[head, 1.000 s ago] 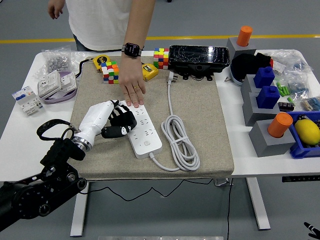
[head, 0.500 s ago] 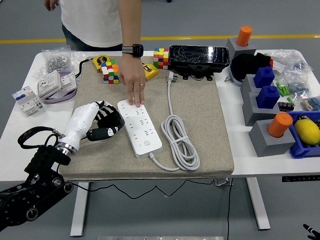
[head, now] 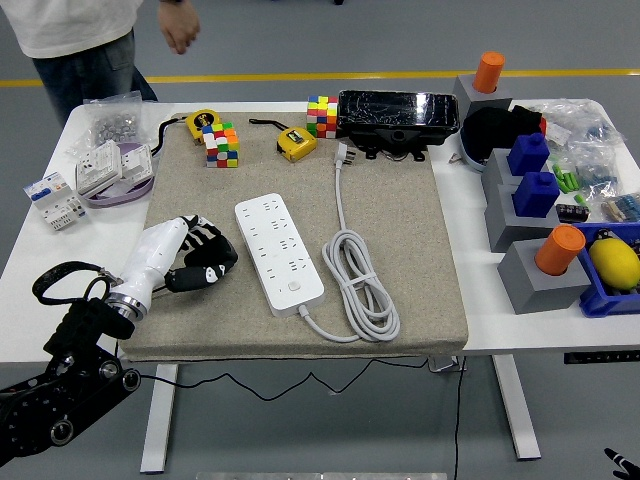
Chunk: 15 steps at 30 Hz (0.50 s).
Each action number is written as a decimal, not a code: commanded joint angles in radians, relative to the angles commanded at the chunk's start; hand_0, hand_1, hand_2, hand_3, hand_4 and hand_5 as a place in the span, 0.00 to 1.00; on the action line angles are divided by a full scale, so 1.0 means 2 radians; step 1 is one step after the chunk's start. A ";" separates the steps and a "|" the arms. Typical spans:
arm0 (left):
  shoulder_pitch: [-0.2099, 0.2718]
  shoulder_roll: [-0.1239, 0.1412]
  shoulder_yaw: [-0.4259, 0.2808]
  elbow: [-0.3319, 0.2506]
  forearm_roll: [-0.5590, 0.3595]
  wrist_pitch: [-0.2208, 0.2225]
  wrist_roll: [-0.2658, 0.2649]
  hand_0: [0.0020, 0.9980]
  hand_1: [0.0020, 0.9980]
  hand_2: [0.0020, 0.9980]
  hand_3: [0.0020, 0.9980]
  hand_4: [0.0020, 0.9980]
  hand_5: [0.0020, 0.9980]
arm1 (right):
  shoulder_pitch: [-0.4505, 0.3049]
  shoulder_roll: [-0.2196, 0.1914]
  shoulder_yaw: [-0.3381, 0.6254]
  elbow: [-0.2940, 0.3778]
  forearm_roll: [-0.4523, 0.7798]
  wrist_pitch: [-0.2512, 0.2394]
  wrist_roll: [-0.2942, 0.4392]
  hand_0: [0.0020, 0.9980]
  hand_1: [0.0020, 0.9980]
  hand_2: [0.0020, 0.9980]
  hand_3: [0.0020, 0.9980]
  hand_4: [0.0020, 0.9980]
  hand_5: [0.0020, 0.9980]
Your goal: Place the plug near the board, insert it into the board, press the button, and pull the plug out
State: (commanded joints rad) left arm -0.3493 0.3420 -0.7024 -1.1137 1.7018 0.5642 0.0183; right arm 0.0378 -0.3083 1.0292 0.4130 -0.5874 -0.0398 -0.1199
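A white power strip [head: 279, 255] lies on the beige mat [head: 420, 250], its round button [head: 294, 287] near its close end. Its white cable runs from that end into a coil [head: 358, 285] and up to the plug [head: 344, 153], which lies loose on the mat at the far side, apart from the strip. My left hand [head: 205, 258], white-backed with black fingers, rests on the mat just left of the strip without touching it. Its fingers are loosely bent and hold nothing. My right hand is out of view but for its fingertips at the bottom right corner.
A person stands at the far left corner, one hand [head: 180, 25] raised off the table. Two colour cubes [head: 221, 145] [head: 321, 115], two yellow tape measures [head: 296, 143] and a black box [head: 398, 117] line the mat's far edge. Grey stands with blue and orange blocks [head: 535, 195] fill the right.
The person's hand has lifted off the strip's far end and the person has stepped away to the left. My left hand has drawn back leftward off the strip.
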 joint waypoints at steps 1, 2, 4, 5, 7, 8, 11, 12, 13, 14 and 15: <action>0.001 0.001 -0.001 -0.001 -0.001 0.002 -0.003 0.54 0.66 0.57 0.59 0.84 0.19 | 0.000 0.000 0.001 0.000 0.000 0.000 0.000 0.57 0.66 0.68 0.60 0.97 0.49; 0.001 0.001 -0.002 -0.002 -0.002 0.003 -0.005 0.54 0.66 0.57 0.59 0.84 0.19 | 0.000 0.000 0.002 0.000 0.000 0.000 0.000 0.57 0.66 0.68 0.60 0.97 0.49; 0.002 0.001 -0.004 0.000 -0.007 0.004 -0.011 0.54 0.66 0.57 0.59 0.84 0.19 | -0.001 0.000 0.003 0.000 -0.001 0.000 0.000 0.57 0.66 0.68 0.60 0.97 0.49; 0.003 0.000 -0.005 0.001 -0.009 0.005 -0.015 0.63 0.71 0.69 0.72 0.93 0.26 | -0.001 0.000 0.004 0.000 -0.001 0.000 -0.001 0.57 0.66 0.68 0.60 0.97 0.49; 0.007 -0.001 -0.009 0.002 -0.009 0.004 -0.015 0.63 0.71 0.69 0.72 0.93 0.26 | -0.003 0.001 0.007 0.001 -0.001 0.000 0.000 0.57 0.66 0.68 0.60 0.97 0.49; 0.008 -0.001 -0.010 0.002 -0.011 0.004 -0.015 0.63 0.71 0.69 0.72 0.93 0.26 | -0.003 0.002 0.007 0.001 -0.002 0.000 0.000 0.57 0.66 0.68 0.60 0.97 0.49; 0.014 -0.002 -0.014 0.001 -0.007 0.005 -0.016 0.64 0.74 0.72 0.76 1.00 0.35 | -0.004 0.003 0.008 0.000 -0.002 0.000 0.000 0.57 0.66 0.68 0.60 0.97 0.49; 0.015 -0.002 -0.015 0.001 -0.007 0.005 -0.016 0.64 0.74 0.72 0.76 1.00 0.35 | -0.004 0.003 0.008 0.000 -0.002 0.000 0.000 0.57 0.66 0.68 0.60 0.97 0.49; 0.017 -0.002 -0.017 -0.001 -0.005 0.004 -0.016 0.64 0.74 0.72 0.76 1.00 0.35 | -0.005 0.003 0.008 0.000 -0.002 0.000 0.000 0.57 0.66 0.68 0.60 0.97 0.49; 0.019 -0.002 -0.020 -0.002 -0.005 0.004 -0.017 0.64 0.74 0.72 0.76 1.00 0.35 | -0.005 0.003 0.008 0.000 -0.002 0.000 0.000 0.57 0.66 0.68 0.60 0.97 0.49; 0.020 -0.002 -0.023 -0.003 -0.006 0.005 -0.020 0.64 0.74 0.72 0.76 1.00 0.35 | -0.004 0.003 0.009 0.000 -0.002 0.000 0.000 0.57 0.66 0.68 0.60 0.97 0.49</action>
State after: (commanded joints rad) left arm -0.3092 0.3385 -0.7486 -1.1194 1.6899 0.5733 -0.0222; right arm 0.0290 -0.3028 1.0466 0.4138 -0.5917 -0.0399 -0.1199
